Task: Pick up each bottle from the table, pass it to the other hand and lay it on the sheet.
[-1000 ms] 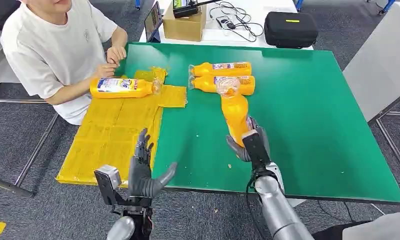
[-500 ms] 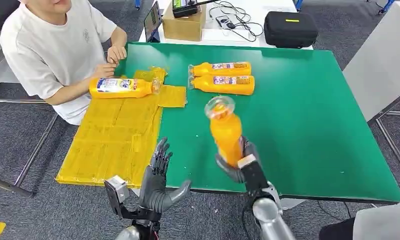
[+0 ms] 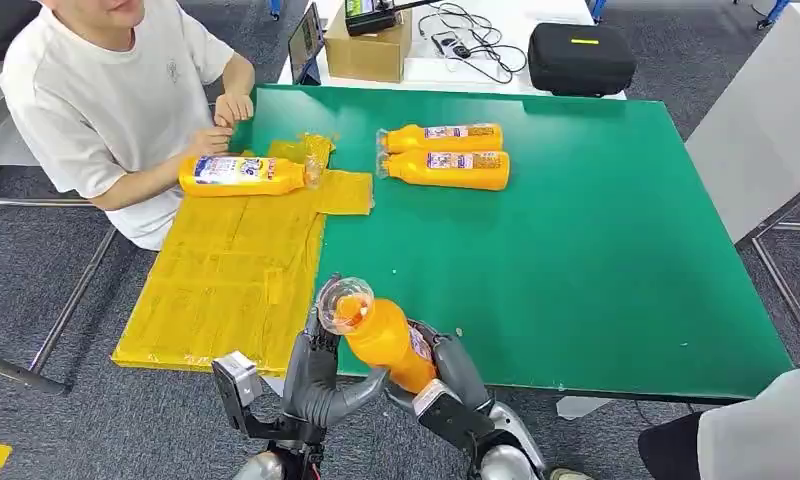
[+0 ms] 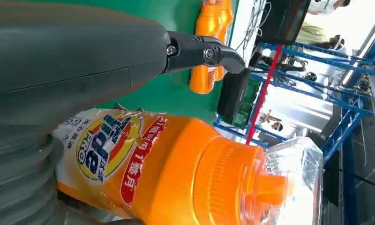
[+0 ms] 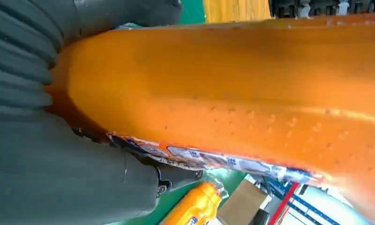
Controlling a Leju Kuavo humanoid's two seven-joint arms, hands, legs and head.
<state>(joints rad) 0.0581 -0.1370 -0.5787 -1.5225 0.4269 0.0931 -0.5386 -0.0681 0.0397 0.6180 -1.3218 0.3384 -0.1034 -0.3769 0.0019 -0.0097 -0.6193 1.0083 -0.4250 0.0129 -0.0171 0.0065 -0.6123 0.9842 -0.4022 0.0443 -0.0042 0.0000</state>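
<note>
Label [image 4: 103, 154] on bottle [image 3: 381, 335] faces left wrist.

Right hand [image 3: 438, 372] swung the bottle [image 3: 381, 335] from over the green table [image 3: 616, 250] back to its near edge, cap now tilted toward the yellow sheet [image 3: 226, 270], left hand [image 3: 316, 375] almost still beside it, thumb under the bottle.
</note>
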